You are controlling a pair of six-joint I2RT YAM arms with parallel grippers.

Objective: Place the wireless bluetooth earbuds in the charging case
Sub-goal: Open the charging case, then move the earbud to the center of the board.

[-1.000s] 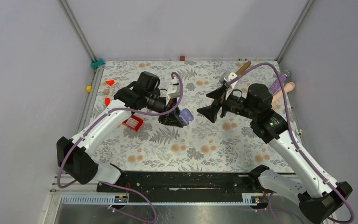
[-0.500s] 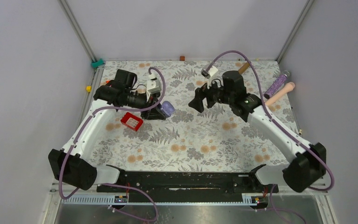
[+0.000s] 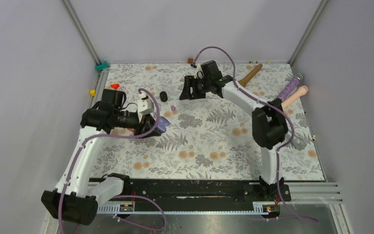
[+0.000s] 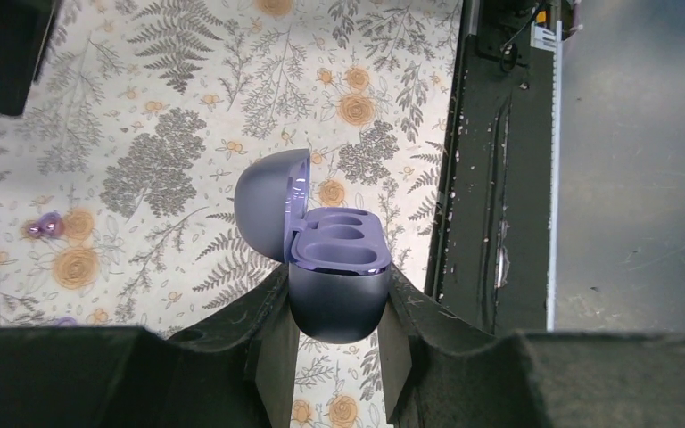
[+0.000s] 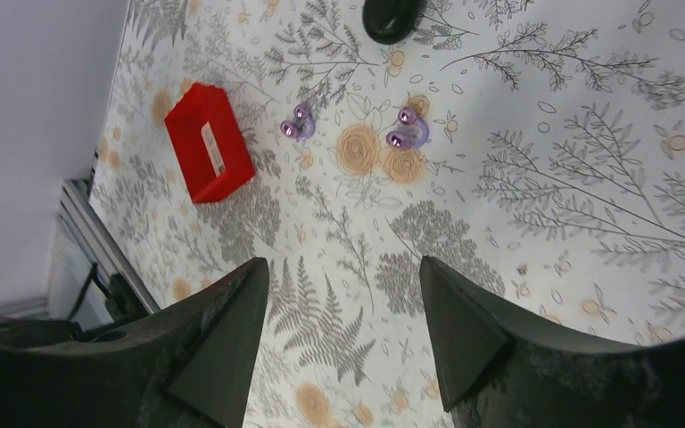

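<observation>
Swinging in from the right side of the table (image 3: 199, 156) over the last second, the right arm has stretched to the far middle, and its right gripper (image 5: 343, 312) now hangs with jaws well apart and nothing between them. Just ahead of its fingertips lie the two purple earbuds (image 5: 299, 122), near each other on the cloth. A black oval thing (image 5: 391, 18) sits farther ahead, and I cannot tell what it is. A red tray (image 5: 210, 143) is off to the gripper's left. Meanwhile the left arm has drawn back toward its own side, carrying the charging case (image 4: 334, 259) along. The left gripper (image 4: 337, 299) is clamped on the case's lower shell, with the lid swung open above the fingers and both sockets plainly empty. No earbud is seated yet. The shift looks like a setup: the case is held ready and out of the way, and the right gripper is lined up to come down on one purple bud, a tiny target needing a careful pinch.
</observation>
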